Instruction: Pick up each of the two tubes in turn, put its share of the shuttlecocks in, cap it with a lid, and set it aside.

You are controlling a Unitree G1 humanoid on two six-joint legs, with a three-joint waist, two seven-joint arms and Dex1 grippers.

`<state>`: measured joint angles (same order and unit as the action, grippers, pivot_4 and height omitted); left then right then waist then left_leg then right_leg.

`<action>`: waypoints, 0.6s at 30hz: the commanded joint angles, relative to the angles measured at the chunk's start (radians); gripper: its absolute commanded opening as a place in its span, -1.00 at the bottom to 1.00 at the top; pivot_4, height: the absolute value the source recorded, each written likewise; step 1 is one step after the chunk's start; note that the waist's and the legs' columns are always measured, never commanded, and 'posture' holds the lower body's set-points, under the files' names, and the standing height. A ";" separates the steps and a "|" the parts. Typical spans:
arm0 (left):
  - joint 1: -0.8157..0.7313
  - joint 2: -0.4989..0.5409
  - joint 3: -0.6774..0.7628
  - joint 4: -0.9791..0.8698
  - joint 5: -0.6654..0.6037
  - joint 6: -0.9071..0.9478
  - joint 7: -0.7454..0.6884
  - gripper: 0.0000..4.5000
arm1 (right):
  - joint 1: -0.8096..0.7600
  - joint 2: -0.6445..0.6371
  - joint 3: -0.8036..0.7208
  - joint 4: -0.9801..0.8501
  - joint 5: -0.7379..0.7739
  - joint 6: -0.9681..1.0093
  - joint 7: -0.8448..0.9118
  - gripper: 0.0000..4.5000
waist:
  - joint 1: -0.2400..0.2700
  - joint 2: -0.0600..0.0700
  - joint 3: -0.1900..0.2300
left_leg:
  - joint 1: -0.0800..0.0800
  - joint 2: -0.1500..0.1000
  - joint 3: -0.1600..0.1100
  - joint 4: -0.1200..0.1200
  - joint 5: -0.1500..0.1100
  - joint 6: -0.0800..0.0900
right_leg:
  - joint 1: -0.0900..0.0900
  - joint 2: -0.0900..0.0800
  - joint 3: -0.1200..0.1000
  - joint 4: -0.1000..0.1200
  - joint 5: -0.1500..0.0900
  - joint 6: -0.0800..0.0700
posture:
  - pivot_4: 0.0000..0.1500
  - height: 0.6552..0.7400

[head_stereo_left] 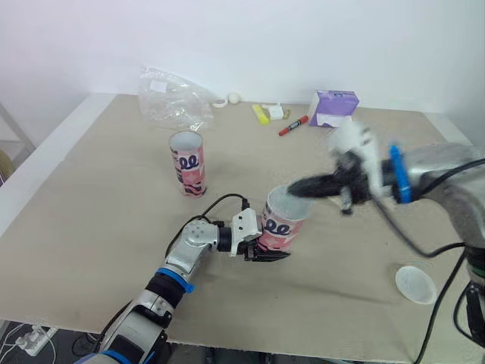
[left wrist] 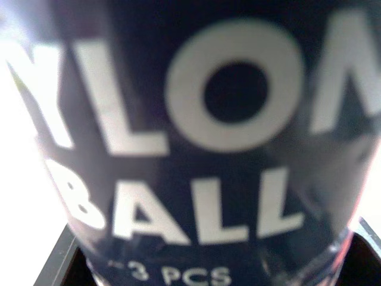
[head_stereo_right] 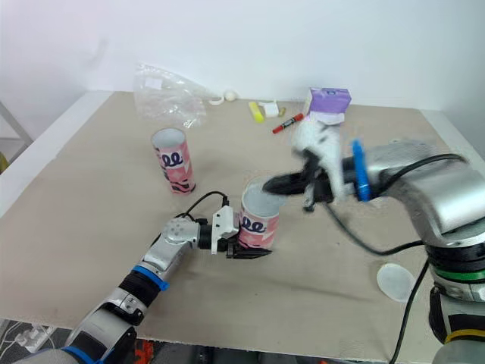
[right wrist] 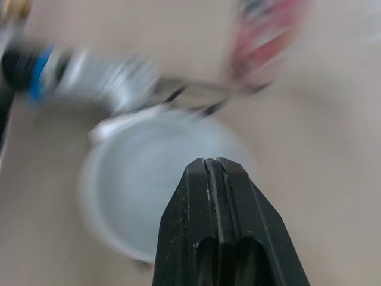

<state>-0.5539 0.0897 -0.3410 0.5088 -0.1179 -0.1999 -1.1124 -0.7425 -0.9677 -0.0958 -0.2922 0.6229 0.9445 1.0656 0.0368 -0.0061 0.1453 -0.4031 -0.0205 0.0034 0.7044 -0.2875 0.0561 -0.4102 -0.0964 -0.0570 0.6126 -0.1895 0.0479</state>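
- left gripper (head_stereo_left: pixel 265 254) is clamped round the base of the pink tube (head_stereo_left: pixel 282 220), mid-table (head_stereo_left: pixel 91 227), mouth capped;
- right gripper (head_stereo_left: pixel 294 187) is pinched closed, tip right over that mouth;
- second tube (head_stereo_left: pixel 188 163) stands upright further back; another lid (head_stereo_left: pixel 415 283) lies off to the right

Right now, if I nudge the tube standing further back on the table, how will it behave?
The back tube is tall on a narrow base, so a push near its top would probably tip it. It is round, so once down it would likely roll on the flat table.
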 commanded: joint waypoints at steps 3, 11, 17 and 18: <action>0.019 0.011 -0.004 0.018 0.015 0.015 0.006 0.27 | 0.152 0.004 -0.253 -0.032 0.065 -0.060 -0.029 -0.98 | 0.000 -0.001 0.000 | 0.000 0.000 0.000 0.000 -0.002 -0.001 | 0.000 0.000 -0.001 0.000 -0.001 0.000 | 1.00 1.00; 0.011 0.022 -0.012 -0.049 -0.015 0.028 -0.056 0.97 | 0.672 0.086 -0.314 -0.215 0.021 -0.228 -0.002 -0.41 | -0.002 0.001 0.001 | 0.000 0.001 -0.002 -0.001 -0.002 0.000 | 0.001 0.002 -0.002 0.000 -0.005 0.000 | 1.00 1.00; -0.011 0.042 0.000 -0.100 -0.033 0.040 -0.075 1.00 | 0.783 0.142 -0.218 -0.238 -0.035 -0.357 -0.020 0.84 | -0.008 0.008 0.008 | 0.000 0.001 0.001 -0.001 -0.002 0.000 | -0.001 0.004 0.003 0.000 -0.004 0.003 | 1.00 1.00; -0.015 0.045 0.003 -0.110 -0.035 0.041 -0.076 1.00 | 0.790 0.149 -0.202 -0.236 -0.042 -0.370 -0.022 0.97 | -0.008 0.006 0.009 | -0.001 0.001 0.000 -0.001 -0.002 0.000 | -0.001 0.004 0.002 0.000 -0.004 0.003 | 1.00 1.00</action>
<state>-0.5438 0.1326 -0.3510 0.4495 -0.1354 -0.1584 -1.1828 0.0364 -0.8324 -0.3222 -0.4987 0.5932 0.6155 1.0473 0.0289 0.0003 0.1543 -0.4035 -0.0191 0.0031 0.7035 -0.2891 0.0560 -0.4111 -0.0914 -0.0548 0.6127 -0.1949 0.0523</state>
